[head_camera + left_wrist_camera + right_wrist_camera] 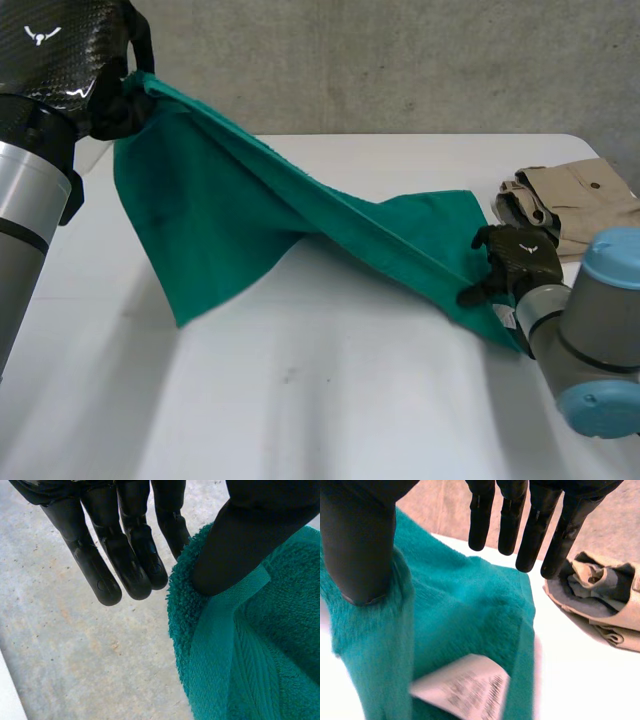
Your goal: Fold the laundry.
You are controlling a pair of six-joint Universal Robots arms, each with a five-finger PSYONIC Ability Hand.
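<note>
Looks like a robot test lab or workshop bay. A plain white table (pixel 330 400) stands before a bare grey concrete wall (pixel 400 60) (rough, unpainted). Two machine arms reach in from the table's near edge: the left arm (pixel 25 200) and the right arm (pixel 600 340). Laundry props: a teal towel (pixel 220 220), and a folded beige garment (pixel 575 200) at the far right corner.

There is one teal towel (pixel 230 210) bearing one white label (pixel 465 687), one beige clothing heap (pixel 575 200), one white table (pixel 350 400), and two arms, each ending in one black hand: left hand (pixel 115 105), right hand (pixel 515 262).
</note>
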